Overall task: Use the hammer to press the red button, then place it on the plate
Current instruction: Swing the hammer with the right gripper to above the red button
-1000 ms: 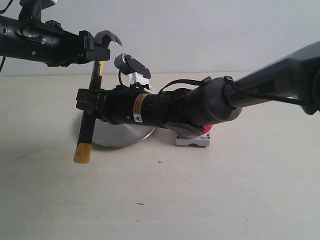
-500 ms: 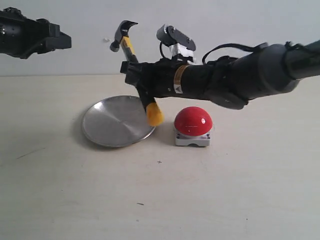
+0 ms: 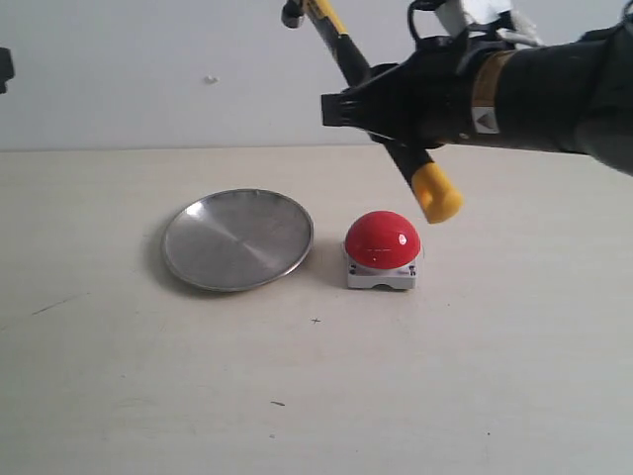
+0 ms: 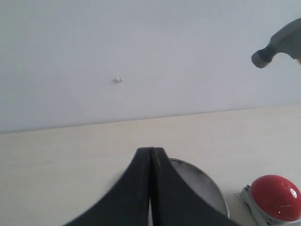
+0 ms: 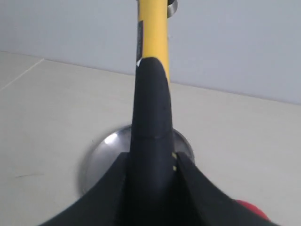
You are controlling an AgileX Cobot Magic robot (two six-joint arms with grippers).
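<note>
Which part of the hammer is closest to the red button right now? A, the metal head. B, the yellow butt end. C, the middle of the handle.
B: the hammer slants in the air with its yellow butt end lowest, nearest the red button; its head is at the top edge.

My gripper (image 5: 151, 165) clamps the black-and-yellow hammer (image 5: 153, 61), whose handle runs away from me. Behind it lies the silver plate (image 5: 99, 162); a sliver of red button (image 5: 251, 210) shows.
</note>
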